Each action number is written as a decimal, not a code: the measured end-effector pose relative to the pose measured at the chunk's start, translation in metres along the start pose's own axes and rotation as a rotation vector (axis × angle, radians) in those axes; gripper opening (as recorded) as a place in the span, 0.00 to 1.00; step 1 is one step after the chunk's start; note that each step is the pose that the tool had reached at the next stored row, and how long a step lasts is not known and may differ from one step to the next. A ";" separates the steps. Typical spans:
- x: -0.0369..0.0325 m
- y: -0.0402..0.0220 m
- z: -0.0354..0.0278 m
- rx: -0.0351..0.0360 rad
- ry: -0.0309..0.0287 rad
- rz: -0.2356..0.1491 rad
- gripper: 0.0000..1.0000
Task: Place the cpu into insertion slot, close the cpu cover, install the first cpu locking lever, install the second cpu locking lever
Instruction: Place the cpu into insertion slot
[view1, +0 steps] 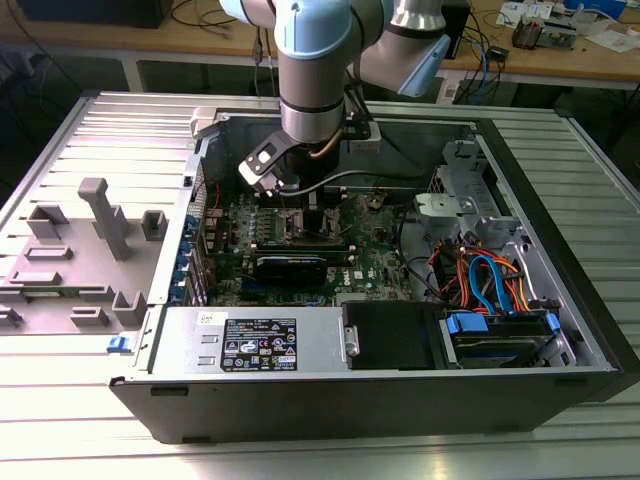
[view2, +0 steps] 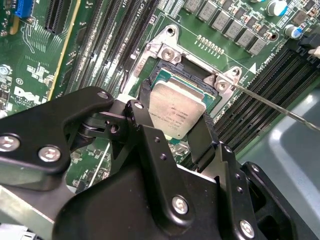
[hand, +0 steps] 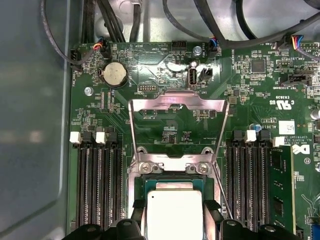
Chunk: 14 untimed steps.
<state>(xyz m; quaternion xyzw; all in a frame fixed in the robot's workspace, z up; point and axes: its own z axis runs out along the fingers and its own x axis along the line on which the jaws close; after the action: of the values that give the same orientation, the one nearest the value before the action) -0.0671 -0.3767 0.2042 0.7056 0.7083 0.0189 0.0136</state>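
one arm (view1: 315, 90) reaches straight down, tool (view2: 176, 111) clamped on the cpu (hand: 173, 215) at the insertion slot (hand: 172, 178).

Part of the cpu (view2: 177, 106) and insertion slot (view2: 172, 65) (in the second wrist view) behind the hand (view2: 175, 119).

One cpu (hand: 174, 215), one slot (view2: 186, 69), one cover (hand: 177, 103), one pincer (view2: 177, 120) with two fingers (view2: 206, 137), one coin cell (hand: 114, 75), one arm (view1: 315, 60), one case (view1: 400, 400).

Bright, even light; pale glare on the cpu (hand: 172, 216) top.
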 end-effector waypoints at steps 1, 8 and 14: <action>0.0001 0.0000 0.0002 0.0000 -0.0048 0.000 0.54; 0.0009 -0.0001 0.0031 0.0004 -0.0056 0.000 0.54; 0.0013 -0.0002 0.0043 0.0008 -0.0048 0.000 0.54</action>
<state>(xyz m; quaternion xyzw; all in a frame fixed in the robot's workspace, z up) -0.0672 -0.3754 0.1999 0.7056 0.7082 0.0169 0.0150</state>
